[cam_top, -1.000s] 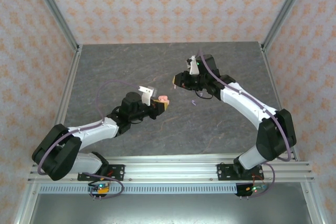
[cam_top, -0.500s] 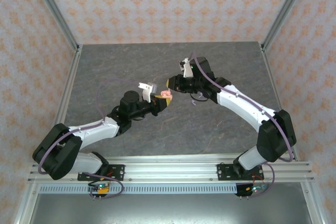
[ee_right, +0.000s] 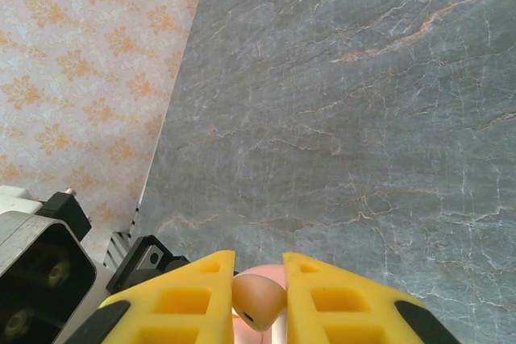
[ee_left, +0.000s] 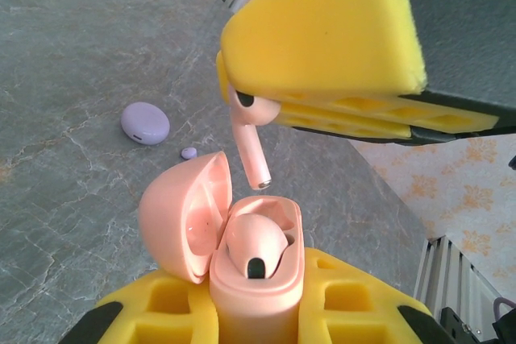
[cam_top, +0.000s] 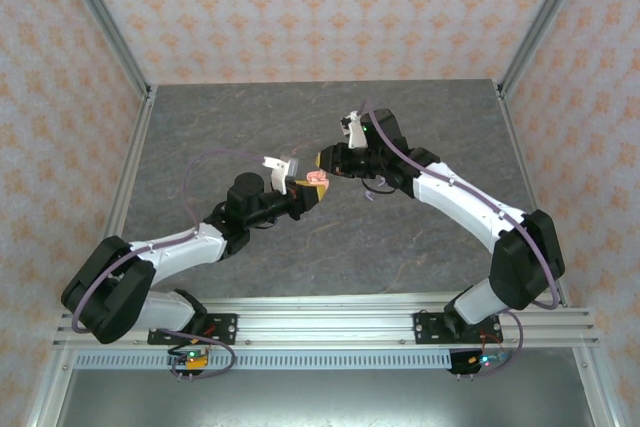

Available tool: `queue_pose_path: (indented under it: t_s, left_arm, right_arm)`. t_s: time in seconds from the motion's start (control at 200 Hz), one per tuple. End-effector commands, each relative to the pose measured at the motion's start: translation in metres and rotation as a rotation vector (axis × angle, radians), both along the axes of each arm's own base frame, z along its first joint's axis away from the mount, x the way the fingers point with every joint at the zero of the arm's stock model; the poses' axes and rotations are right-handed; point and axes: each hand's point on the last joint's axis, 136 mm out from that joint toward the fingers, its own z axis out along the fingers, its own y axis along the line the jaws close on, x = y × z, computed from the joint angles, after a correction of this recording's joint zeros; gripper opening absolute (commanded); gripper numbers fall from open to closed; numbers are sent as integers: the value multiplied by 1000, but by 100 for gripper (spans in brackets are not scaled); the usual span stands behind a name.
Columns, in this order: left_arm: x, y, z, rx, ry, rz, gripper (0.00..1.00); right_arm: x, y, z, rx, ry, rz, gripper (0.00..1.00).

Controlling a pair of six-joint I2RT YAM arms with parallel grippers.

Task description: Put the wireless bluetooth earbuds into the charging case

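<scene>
Grey marbled table [cam_top: 200, 127] lies under both arms. The right gripper [cam_top: 325, 159] has swung in since a second ago, meeting the left gripper [cam_top: 305, 190]. Left clamps the open pink case [ee_left: 181, 223], holding a seated bud [ee_left: 254, 241]. Right pinches a salmon earbud [ee_left: 251, 151] just above it. A lilac case [ee_left: 145, 122] and lilac bud [ee_left: 189, 152] lie behind.

Pink earbud [ee_left: 251, 144] above open pink case [ee_left: 254, 312]

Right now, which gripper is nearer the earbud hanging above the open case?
Right. The right gripper pinches the earbud in its fingers; the left gripper sits below, holding the open pink case.
</scene>
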Motion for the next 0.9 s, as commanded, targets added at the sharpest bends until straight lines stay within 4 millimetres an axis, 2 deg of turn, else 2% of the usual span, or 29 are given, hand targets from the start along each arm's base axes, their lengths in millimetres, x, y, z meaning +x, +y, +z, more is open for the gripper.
queue_pose_path:
  t_s: [0.0, 0.551, 0.896]
  left_arm:
    - [0, -3, 27, -47, -57, 7, 8]
    - [6, 3, 26, -33, -40, 56, 8]
    - [5, 2, 33, -46, -57, 48, 8]
  right_arm:
    - [-4, 1, 19, 9, -60, 16, 20]
    - [-15, 3, 13, -1, -45, 45, 20]
    - [-23, 5, 5, -17, -25, 73, 20]
